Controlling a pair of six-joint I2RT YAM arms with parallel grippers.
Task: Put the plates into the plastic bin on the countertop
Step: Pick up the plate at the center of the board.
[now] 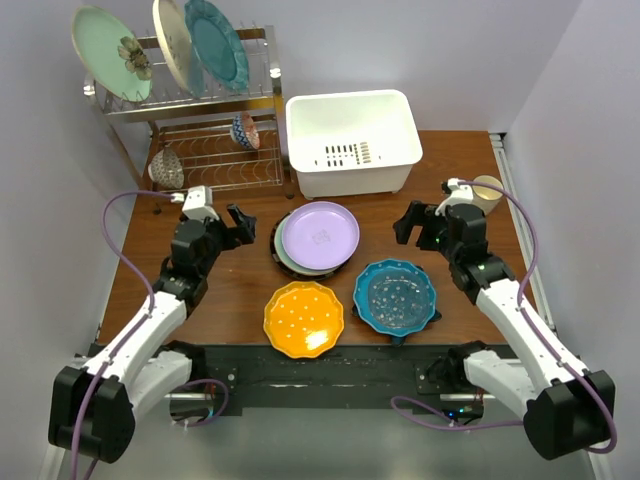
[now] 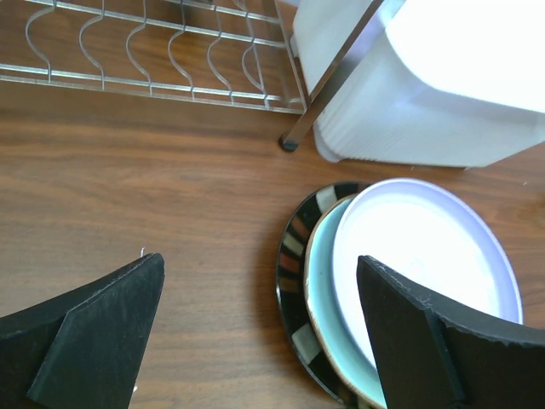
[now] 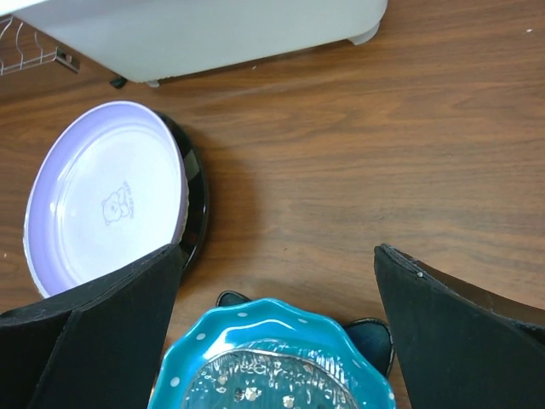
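The left gripper [image 1: 244,227] and right gripper [image 1: 408,222] hung wide open, empty, flanking the lilac plate [image 1: 320,235] at centre frame. The orange scalloped plate [image 1: 303,319] and blue scalloped plate [image 1: 395,297] lay below it, with the plastic bin [image 1: 385,172] at upper centre.

Countertop [image 1: 250,290]: reddish-brown wood grain; plastic bin [image 1: 352,140] at its far edge is plain white. Mid-table stack: lilac plate [image 1: 320,233] with a faint printed figure at its centre, over a pale mint plate [image 2: 319,281], over a black-rimmed plate [image 2: 294,247] with cream blocks on the rim. Toward the near edge: orange scalloped plate [image 1: 303,319] with white dots, and teal-blue scalloped plate [image 1: 395,297] with white dots, lying on a dark-blue plate [image 3: 370,336].
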